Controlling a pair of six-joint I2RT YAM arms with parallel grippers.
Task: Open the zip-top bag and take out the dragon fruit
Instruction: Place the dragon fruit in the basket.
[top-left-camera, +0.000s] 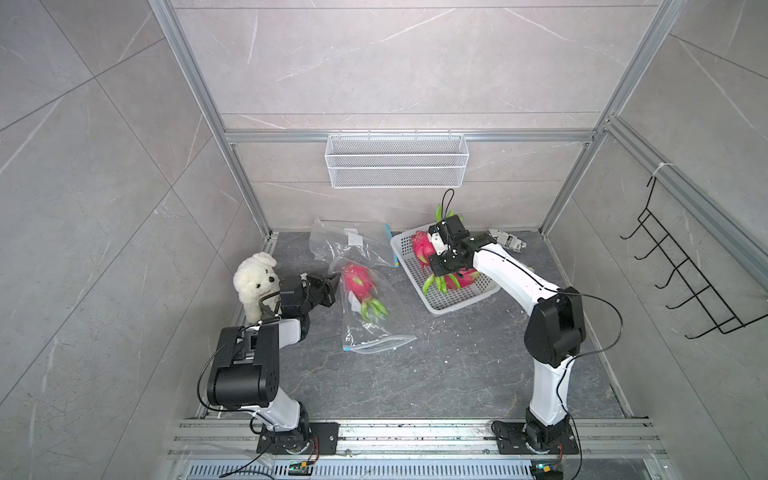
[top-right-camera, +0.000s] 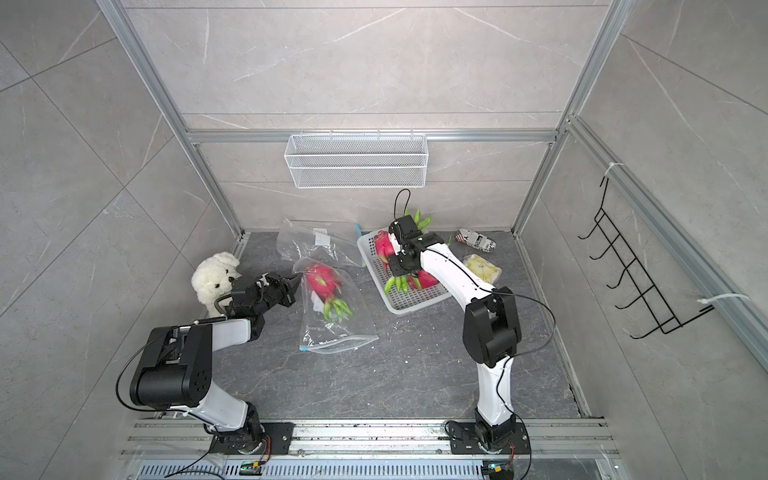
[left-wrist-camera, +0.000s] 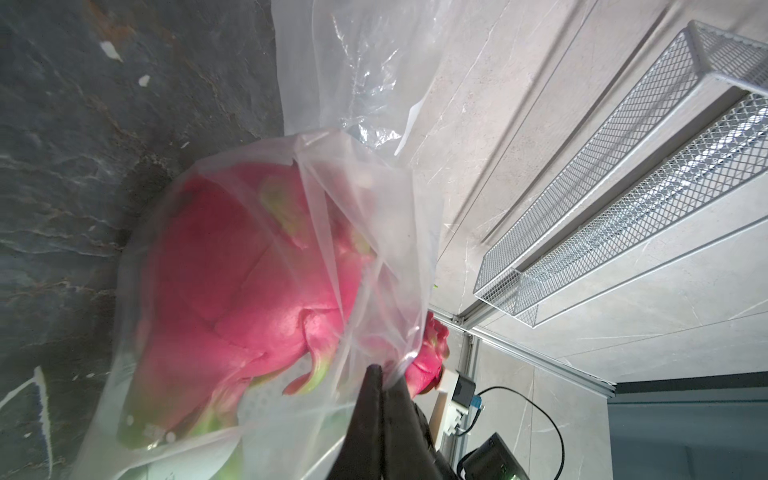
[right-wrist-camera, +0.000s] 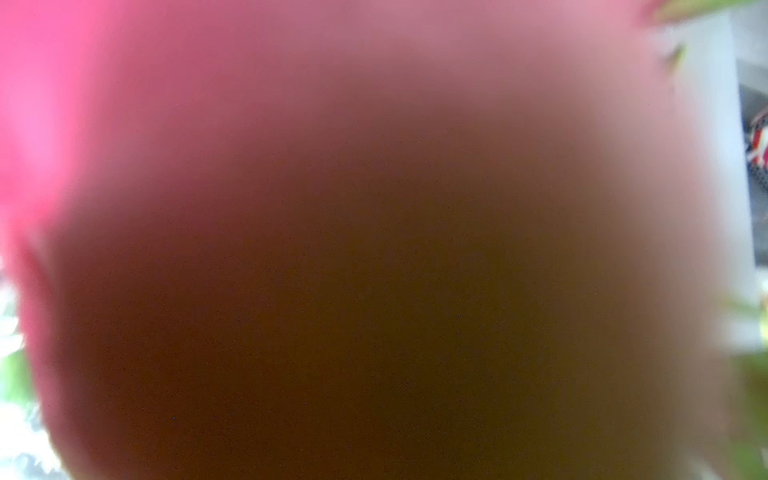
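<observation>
On the dark tabletop (top-left-camera: 436, 365), caught the left gripper (top-left-camera: 332, 284) clamped fully shut on a fold of the clear zip-top bag (top-left-camera: 386, 324), just beside the fruit inside, black fingertips (left-wrist-camera: 374, 395) pressed together on the film. Found one dragon fruit (top-left-camera: 358, 284) lying in that bag, green spikes toward the zip strip (top-left-camera: 380, 344) at the near end; could not tell the zip's state. Counted at least two more dragon fruit (top-left-camera: 419, 245) in the white perforated basket (top-left-camera: 465, 301), beneath the right gripper (top-left-camera: 433, 248). Could not make out that gripper's opening or any hold on a fruit: nothing but pink blur in its wrist view. Judged the fruit fairly heavy, firm, smooth between scales, apt to roll and to slip inside slick film. Judged the film light, limp, quick to slide from a pinch. Would have taken the fruit across its oval middle, never by the spikes, and the bag by its stiffer zip edge
</observation>
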